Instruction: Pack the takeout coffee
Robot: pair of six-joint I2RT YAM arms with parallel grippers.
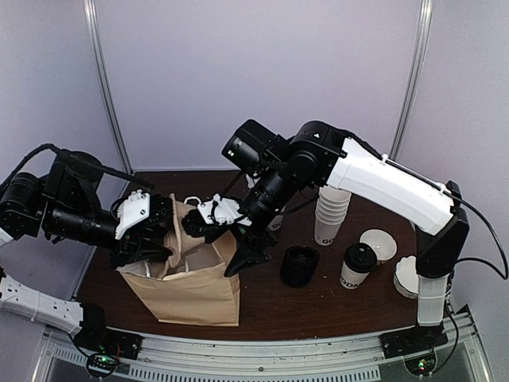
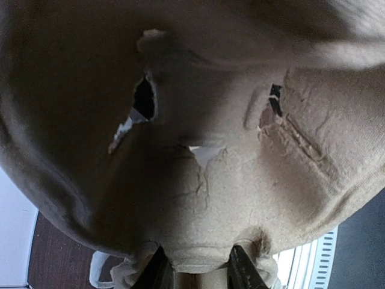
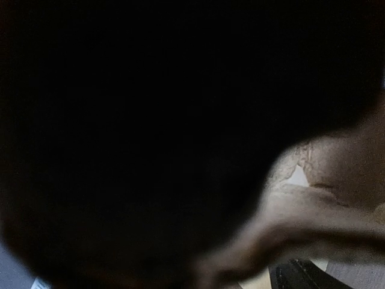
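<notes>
Only overhead shows takeout coffee (image 1: 358, 267); close-up, left gripper (image 2: 201, 268) seemingly pinches bag (image 2: 198, 198).

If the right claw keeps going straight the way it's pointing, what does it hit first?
Probably the inside of the open brown paper bag: the right claw points down into its mouth. Depth is unclear from above.

Lab booth: plain white panels (image 1: 262, 72) enclose the table (image 1: 318, 312).
</notes>
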